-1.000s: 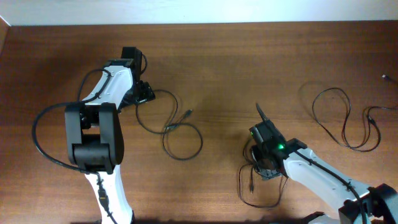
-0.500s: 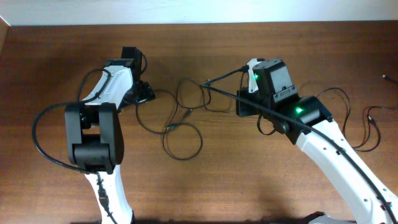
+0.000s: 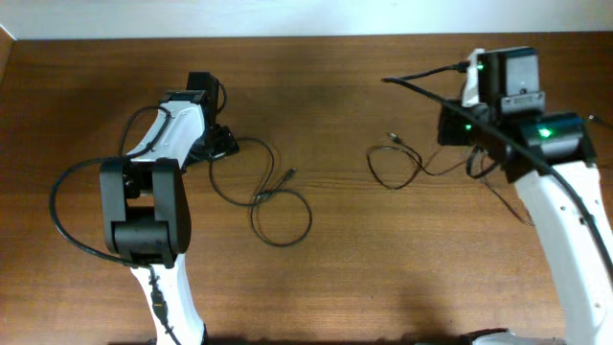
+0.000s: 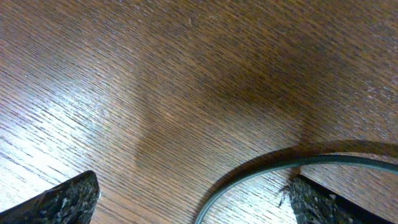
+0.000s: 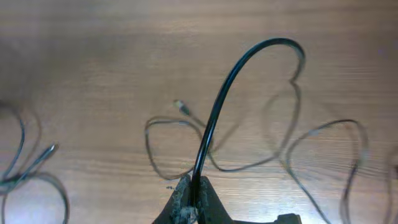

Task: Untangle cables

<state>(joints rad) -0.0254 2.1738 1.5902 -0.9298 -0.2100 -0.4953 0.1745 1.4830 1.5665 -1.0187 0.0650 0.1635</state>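
Observation:
One thin black cable [image 3: 278, 206] lies in loose loops on the wooden table beside my left gripper [image 3: 222, 144]. In the left wrist view its curve [image 4: 249, 175] runs on the wood between my left gripper's [image 4: 189, 206] wide-apart fingers [image 4: 62, 199], which stand open and hold nothing. My right gripper [image 3: 467, 79] is raised at the far right, shut on another black cable [image 5: 214, 118] that arcs up out of the right gripper [image 5: 194, 190]. The right arm's own cable sticks out to the left. A looped cable with a small plug [image 3: 395, 158] lies below it.
More thin cable strands [image 5: 323, 155] trail over the table under and right of the right arm. The left arm's white body [image 3: 144, 211] covers the table's left side. A pale wall edge [image 3: 287, 17] runs along the back.
My right arm has swung from the front middle up to the far right, dragging its cable away from the left loops. The left arm and its cable have not moved.

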